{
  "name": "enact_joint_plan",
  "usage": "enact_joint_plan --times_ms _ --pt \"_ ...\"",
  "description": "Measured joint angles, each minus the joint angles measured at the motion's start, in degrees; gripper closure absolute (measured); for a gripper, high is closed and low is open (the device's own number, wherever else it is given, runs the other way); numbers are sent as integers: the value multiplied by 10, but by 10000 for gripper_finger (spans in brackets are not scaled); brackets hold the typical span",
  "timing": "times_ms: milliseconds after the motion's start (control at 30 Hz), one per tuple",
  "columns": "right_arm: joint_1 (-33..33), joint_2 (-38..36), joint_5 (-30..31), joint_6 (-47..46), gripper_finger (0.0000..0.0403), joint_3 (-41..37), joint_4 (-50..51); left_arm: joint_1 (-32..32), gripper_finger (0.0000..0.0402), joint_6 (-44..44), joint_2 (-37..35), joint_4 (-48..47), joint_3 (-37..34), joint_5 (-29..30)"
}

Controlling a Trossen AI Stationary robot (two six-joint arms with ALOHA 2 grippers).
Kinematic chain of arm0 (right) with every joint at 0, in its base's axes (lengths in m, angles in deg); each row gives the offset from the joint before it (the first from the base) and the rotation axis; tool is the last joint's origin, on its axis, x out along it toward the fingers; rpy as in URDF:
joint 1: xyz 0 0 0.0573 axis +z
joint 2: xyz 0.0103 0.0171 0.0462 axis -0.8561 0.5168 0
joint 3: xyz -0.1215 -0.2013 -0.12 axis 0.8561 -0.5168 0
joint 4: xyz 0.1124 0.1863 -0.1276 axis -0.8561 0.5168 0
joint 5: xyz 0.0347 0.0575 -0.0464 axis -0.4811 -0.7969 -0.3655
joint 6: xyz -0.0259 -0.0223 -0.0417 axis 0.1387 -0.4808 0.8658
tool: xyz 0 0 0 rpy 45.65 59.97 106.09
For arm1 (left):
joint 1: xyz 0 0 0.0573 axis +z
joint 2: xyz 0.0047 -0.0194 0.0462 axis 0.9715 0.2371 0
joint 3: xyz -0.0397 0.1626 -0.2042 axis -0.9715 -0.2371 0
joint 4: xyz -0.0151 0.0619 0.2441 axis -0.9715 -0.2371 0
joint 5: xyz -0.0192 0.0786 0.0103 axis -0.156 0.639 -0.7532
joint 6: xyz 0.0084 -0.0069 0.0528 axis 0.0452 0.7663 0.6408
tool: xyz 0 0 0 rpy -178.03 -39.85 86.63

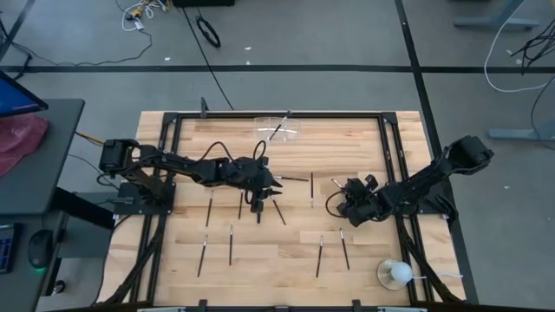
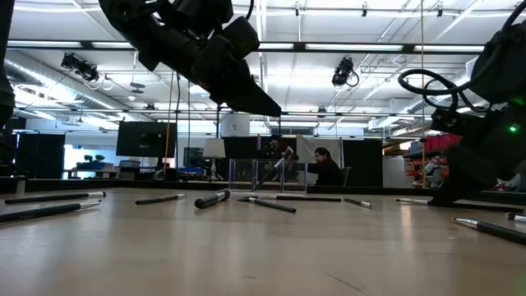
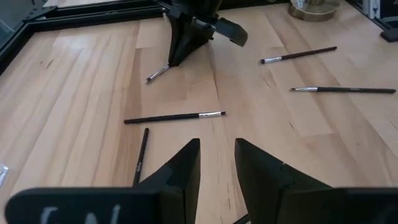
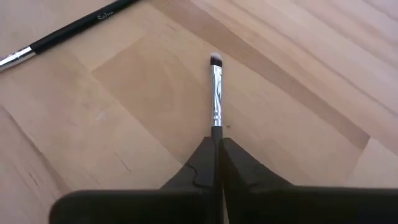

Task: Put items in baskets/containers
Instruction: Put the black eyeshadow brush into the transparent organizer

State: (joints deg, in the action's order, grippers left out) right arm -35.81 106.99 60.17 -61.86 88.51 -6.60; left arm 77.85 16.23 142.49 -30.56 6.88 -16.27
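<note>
Several thin black makeup brushes lie flat on the wooden table, among them one [image 1: 231, 244] near the front and one [image 3: 174, 117] ahead of my left gripper. The clear plastic holder [image 1: 279, 130] stands at the far edge with a brush leaning inside it. My left gripper [image 3: 217, 165] hangs open above the table's middle [image 1: 258, 201], raised clear in the low view [image 2: 246, 86], touching nothing. My right gripper [image 4: 217, 138] sits low over the table right of centre [image 1: 347, 199], shut on one brush [image 4: 216, 93]. My right gripper pinches a brush between its two fingers on the handle just behind the silver ferrule [image 4: 216, 129]. The fingers lie along the brush, slanting down at the table. The ferrule and bristle tip [image 3: 158, 73] stick out ahead, low over the wood; whether they rest on it I cannot tell.
A white ball on a clear base [image 1: 395, 274] stands at the near right corner. A black frame [image 1: 260, 114] runs along the table's edges. Loose brushes [image 1: 344, 250] are scattered between the arms and toward the front. People and monitors show in the room behind.
</note>
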Motion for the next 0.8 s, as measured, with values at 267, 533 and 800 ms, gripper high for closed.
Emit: enact_joint_plan --times_ms 267,533,800 --pt "16 -9 30 65 399 -12 -138 -8 296 3 0 29 0 0" --pt "21 -14 40 360 401 -8 -565 -9 296 12 0 85 0 -39" --pt "21 -15 -57 597 402 -7 -870 -11 296 11 0 206 0 -133"
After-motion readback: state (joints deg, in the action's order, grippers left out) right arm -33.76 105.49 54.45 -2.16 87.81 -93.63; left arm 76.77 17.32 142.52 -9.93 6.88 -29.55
